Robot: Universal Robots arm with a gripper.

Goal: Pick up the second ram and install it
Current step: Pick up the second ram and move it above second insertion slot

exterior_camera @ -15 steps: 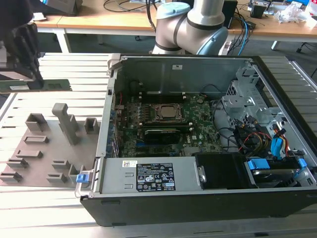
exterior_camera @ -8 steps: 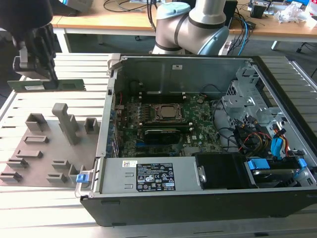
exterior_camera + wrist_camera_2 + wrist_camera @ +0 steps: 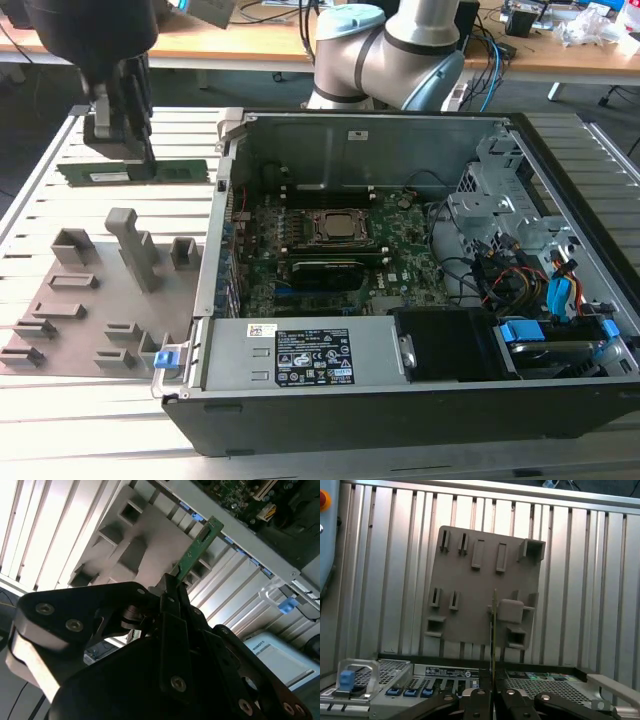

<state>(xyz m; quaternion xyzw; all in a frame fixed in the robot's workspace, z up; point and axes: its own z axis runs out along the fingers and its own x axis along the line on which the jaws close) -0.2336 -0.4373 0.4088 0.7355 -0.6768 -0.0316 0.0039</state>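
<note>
Jutting out from between the fingers of the claw (image 3: 171,584) is the second ram (image 3: 201,547), a thin green stick. The claw is clenched near the middle of it while both ends stick out, free. In the first wrist view the stick shows edge-on, as a thin line rising from the closed fingertips. In the exterior view it lies level at the far corner of the slatted metal worktop (image 3: 60,430), on the exterior view's left. I cannot tell whether it hangs clear of the slats or touches them.

Just nearer than the stick sits a flat grey fixture plate (image 3: 60,305) studded with upright grey blocks, the tallest block (image 3: 135,248) near its middle. Its slots look bare.

To the exterior view's right of the plate lies the open computer case (image 3: 400,420). Its metal side wall (image 3: 215,240) stands between the stick and the motherboard (image 3: 400,265) inside. The square CPU socket (image 3: 338,228) sits at the middle of the board, with dark slots just nearer than it. A power supply (image 3: 300,355) with a label runs along the case's near edge, with a blue clip (image 3: 165,357) at its corner. Drive bays and tangled cables (image 3: 520,270) fill the end on the exterior view's right. The arm's pale grey base (image 3: 385,50) stands behind the case.
</note>
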